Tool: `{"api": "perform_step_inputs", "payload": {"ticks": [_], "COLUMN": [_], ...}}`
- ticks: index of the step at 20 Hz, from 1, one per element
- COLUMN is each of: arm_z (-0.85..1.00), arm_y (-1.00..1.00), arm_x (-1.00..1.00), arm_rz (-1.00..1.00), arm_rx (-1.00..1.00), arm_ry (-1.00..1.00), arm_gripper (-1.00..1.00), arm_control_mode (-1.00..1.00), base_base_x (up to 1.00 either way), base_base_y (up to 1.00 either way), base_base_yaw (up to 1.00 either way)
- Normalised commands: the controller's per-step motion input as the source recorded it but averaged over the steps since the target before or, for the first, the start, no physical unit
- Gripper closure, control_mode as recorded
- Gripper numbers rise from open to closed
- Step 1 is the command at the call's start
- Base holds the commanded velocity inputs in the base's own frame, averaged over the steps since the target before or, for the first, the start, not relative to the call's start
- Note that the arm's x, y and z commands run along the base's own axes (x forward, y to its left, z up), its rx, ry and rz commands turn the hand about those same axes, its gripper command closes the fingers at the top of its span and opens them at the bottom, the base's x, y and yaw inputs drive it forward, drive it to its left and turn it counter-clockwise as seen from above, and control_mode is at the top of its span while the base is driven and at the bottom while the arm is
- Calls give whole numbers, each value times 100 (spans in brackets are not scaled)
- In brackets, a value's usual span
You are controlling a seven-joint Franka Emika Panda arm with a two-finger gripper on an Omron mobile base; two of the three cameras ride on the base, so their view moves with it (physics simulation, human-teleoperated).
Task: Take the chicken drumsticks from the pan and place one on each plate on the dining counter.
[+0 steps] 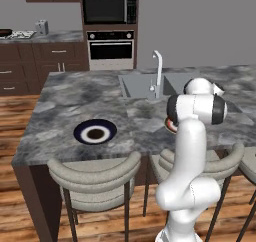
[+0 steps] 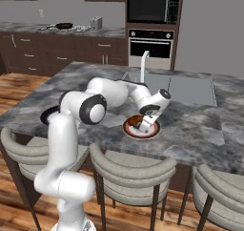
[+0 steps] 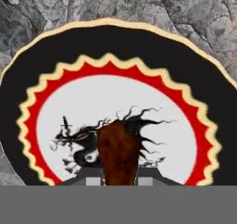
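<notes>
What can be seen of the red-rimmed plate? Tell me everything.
The red-rimmed plate is round, with a pale scalloped edge, a dark band, a jagged red ring and a white centre with a black inked figure. It lies flat on the counter near the seat-side edge. The gripper, shut on a drumstick, hangs over its centre.

Grey marbled counter (image 1: pixel 75 93); at lower left of the left base view a navy-rimmed plate (image 1: pixel 95 132) with white ring; reddish-brown plate (image 3: pixel 115 56) shows black band, red scalloped ring, cream edging; drumstick (image 3: pixel 118 153) dark brown
</notes>
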Motion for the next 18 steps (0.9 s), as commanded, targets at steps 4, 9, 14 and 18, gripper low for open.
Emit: {"api": "perform_step_inputs", "payload": {"ticks": [4, 9, 14, 18], "arm_z": [-58, -55, -35, 1], "arm_y": [-29, -14, 5, 4], "arm_x": [67, 28, -29, -80], "arm_rz": [0, 0, 0, 0], "arm_rx": [-3, -7, -16, -8], "arm_ry": [1, -1, -17, -32], "arm_gripper": [100, 100, -100, -100], "arm_control_mode": [-100, -100, -100, -100], "base_base_x": [0, 0, 0, 0], "base_base_y": [0, 0, 0, 0], "base_base_yaw": [0, 0, 0, 0]}}
